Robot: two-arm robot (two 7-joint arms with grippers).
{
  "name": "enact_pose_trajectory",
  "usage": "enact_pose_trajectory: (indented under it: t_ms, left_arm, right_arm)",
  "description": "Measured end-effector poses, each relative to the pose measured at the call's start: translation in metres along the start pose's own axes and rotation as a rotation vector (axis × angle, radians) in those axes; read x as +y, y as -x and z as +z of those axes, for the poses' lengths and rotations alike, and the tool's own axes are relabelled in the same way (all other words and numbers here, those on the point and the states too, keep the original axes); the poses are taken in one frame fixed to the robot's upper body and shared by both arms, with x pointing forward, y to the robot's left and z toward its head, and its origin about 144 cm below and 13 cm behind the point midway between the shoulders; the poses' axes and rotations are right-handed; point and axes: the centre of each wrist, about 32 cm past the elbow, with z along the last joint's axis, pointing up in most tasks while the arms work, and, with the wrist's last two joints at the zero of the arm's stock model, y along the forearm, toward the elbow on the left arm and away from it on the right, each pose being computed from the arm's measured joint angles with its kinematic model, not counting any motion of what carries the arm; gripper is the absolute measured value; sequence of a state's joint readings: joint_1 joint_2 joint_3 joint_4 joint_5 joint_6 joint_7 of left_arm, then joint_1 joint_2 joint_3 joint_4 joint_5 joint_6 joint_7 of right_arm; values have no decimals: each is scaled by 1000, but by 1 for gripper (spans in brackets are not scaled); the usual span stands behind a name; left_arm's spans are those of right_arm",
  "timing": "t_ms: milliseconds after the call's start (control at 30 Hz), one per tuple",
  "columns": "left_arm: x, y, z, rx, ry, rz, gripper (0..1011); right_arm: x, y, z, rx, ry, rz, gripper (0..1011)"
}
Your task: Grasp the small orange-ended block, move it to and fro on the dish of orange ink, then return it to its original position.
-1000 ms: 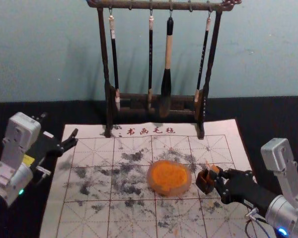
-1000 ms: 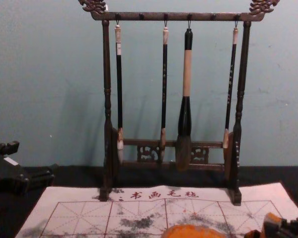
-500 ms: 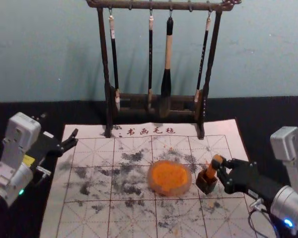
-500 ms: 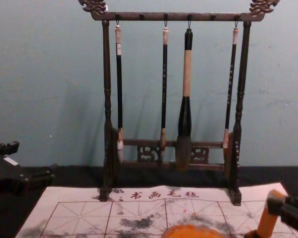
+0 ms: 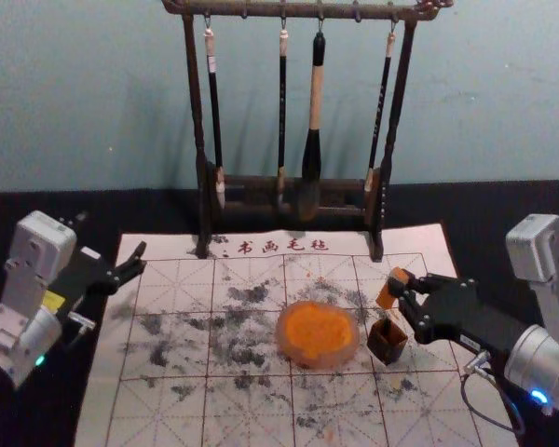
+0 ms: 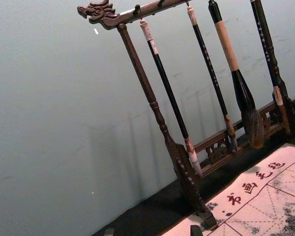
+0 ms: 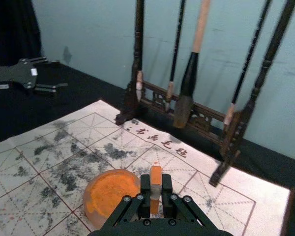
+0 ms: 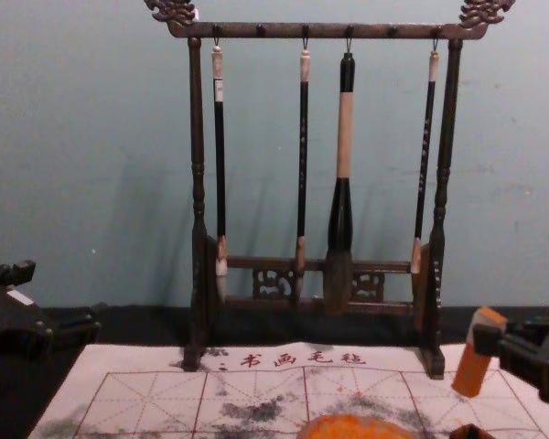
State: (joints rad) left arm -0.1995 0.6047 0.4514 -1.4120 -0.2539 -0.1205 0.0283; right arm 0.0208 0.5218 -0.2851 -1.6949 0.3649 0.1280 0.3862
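The right gripper (image 5: 398, 288) had its fingers closed to the block's width, one on each side of the orange-ended block (image 8: 471, 372), near its upper end. Most of the block hung below them, tilted and off the mat. With a grip that high, it could pivot once its lower end met the ink; too little squeeze would let it slide up between the fingers.

Just below the fingers and on the robot's side of them stood a small dark box (image 5: 387, 345), open at the top and, I judged, the block's home. A sideways move begun too low could clip its rim and tip it. On the return, the same tilt could jam the block against a wall.

Farther from the fingers, to their left, lay the dish (image 5: 322, 362) of orange ink (image 5: 317, 328), next in the work. Heavy pressing during the to-and-fro could push it along the mat (image 5: 163, 410), since nothing visible held it. A loaded block might drip between dish and box.

Well apart to the left, the left gripper (image 5: 142, 259) idled at the mat's edge, fingers spread wide on nothing. Beyond both pairs of fingers rose the brush rack (image 8: 284, 30), a risk only if the right arm overreached.
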Motion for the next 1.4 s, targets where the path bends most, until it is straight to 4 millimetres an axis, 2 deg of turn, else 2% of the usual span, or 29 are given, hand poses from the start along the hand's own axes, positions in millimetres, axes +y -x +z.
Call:
enact_pose_trajectory:
  t_ms: [700, 1400]
  left_arm:
    - [0, 0, 0, 0, 0, 0, 1001]
    - [0, 0, 0, 0, 0, 0, 1001]
  right_arm:
    - [32, 2, -2, -133, 42, 186, 82]
    - [62, 10, -6, -152, 83, 252, 82]
